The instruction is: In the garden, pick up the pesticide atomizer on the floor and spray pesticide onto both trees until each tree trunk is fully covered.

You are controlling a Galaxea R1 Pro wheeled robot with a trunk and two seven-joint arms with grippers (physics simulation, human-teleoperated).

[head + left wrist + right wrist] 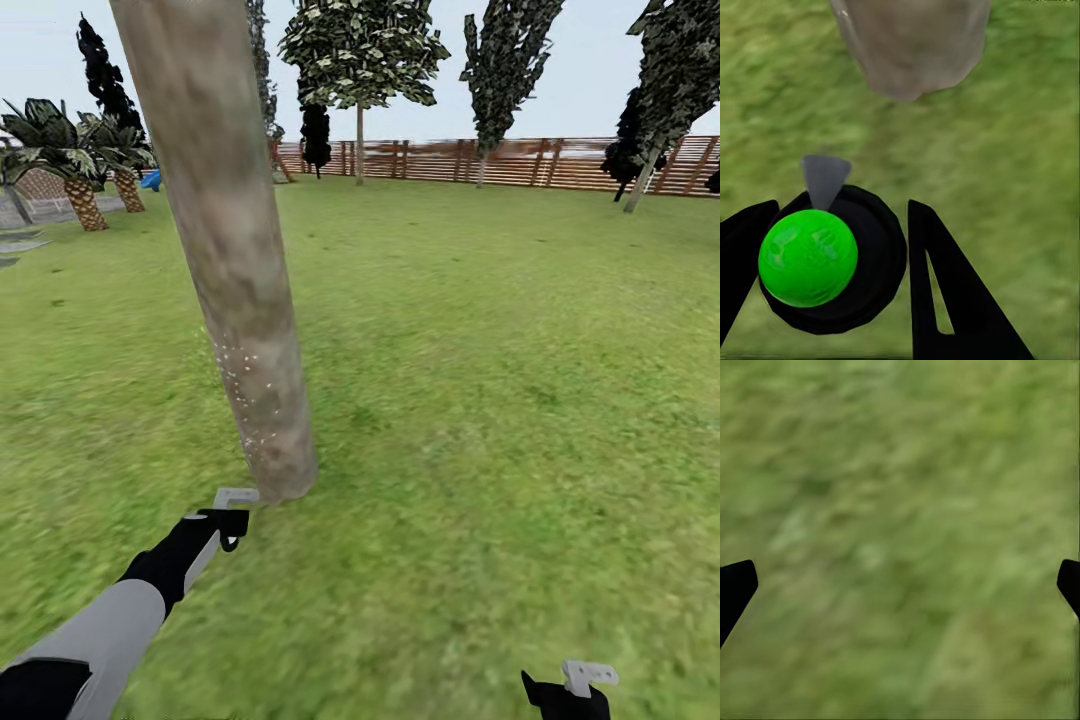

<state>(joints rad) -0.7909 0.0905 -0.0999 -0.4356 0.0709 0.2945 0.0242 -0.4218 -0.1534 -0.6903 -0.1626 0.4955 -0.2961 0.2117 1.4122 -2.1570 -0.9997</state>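
- Lawn (480,400) spreads wide to a slatted fence (500,160).
- Tree trunk (235,270), speckled white low down, stands just ahead.
- Left gripper (232,515) is clamped on the sprayer (832,259), nozzle toward the trunk base; sweeping upward should cover bare bark.
- Right gripper (575,690) hangs with fingers apart over grass.

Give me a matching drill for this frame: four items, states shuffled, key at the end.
Items:
1. left gripper
2. right gripper
3. trunk
4. fence

States:
A. brown slats, far across the lawn
B. open over bare grass
C. white specks on its lower part
D. shut on the atomizer, near the trunk's base

Pairs: 1-D, 2-B, 3-C, 4-A
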